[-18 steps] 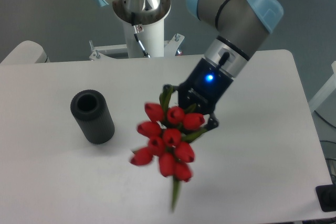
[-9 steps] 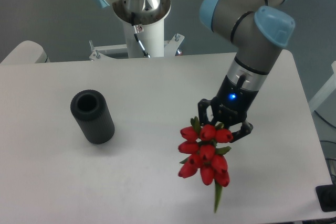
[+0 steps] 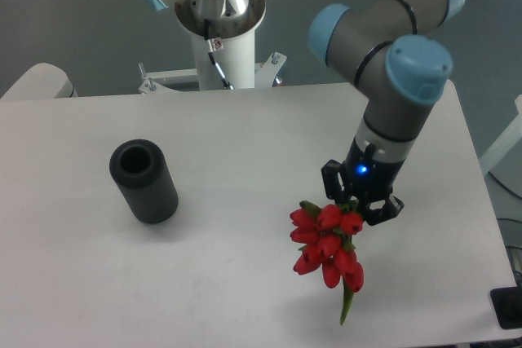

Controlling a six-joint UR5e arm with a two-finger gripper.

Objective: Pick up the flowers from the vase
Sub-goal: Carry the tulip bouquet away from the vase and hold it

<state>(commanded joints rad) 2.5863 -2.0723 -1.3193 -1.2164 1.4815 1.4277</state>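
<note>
Rightward and lower now, the gripper [image 3: 356, 204] clasps the flowers [image 3: 329, 245] over the table [image 3: 245, 299], well apart from the vase [image 3: 144, 180]; its fingertips seem hidden behind the buds.

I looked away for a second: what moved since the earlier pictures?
The gripper, still shut on the flowers, carried them right and toward the table's near edge, farther from the vase. The vase stayed where it was, empty.
</note>
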